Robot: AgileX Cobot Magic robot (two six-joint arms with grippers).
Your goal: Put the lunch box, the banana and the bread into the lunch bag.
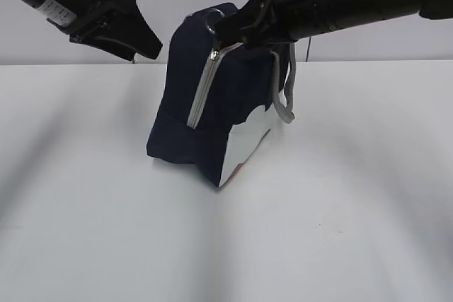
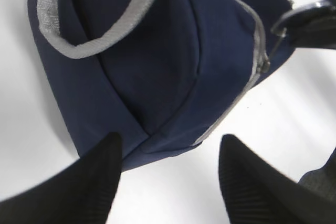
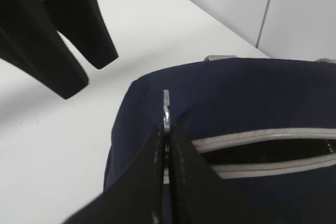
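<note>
Lunch bag [image 1: 191, 125], boxy navy-blue fabric, stands mid-table with its grey zipper strip [image 1: 204, 90] running down from the metal ring pull [image 3: 166, 109] at its top corner. The right gripper [image 3: 167, 140] is clamped on that pull; the left gripper [image 1: 145, 44] hangs apart, up-left. Only the right wrist view shows the zipper partly parted.
</note>
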